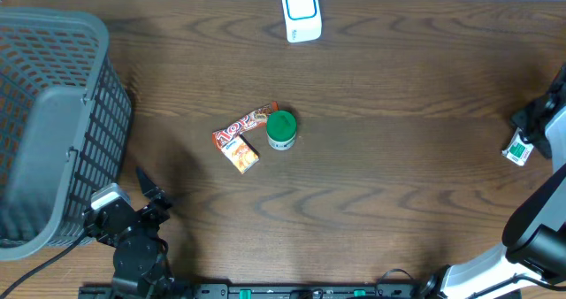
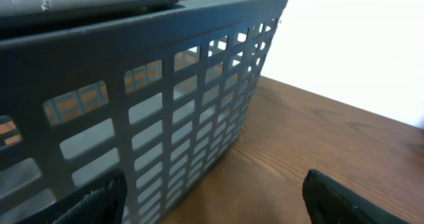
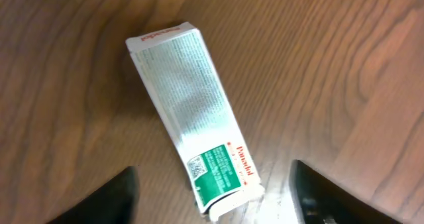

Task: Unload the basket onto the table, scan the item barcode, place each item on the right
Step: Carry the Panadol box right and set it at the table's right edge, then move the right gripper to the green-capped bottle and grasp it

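Note:
The white scanner with a blue face [image 1: 301, 11] stands at the table's far edge, centre. A white and green medicine box [image 3: 189, 98] lies flat on the wood at the far right [image 1: 517, 149], printed side up. My right gripper [image 3: 213, 197] is open just above it, one finger on each side of its green end, neither touching. In the overhead view the right gripper [image 1: 533, 126] sits at the table's right edge. My left gripper [image 2: 215, 201] is open and holds nothing, close beside the grey basket [image 2: 165, 111].
At mid-table lie a red snack bar [image 1: 243, 122], a small orange box [image 1: 240, 154] and a green-lidded jar [image 1: 281, 129]. The tall grey slotted basket [image 1: 53, 113] fills the left side. The left arm [image 1: 137, 246] sits at the front left.

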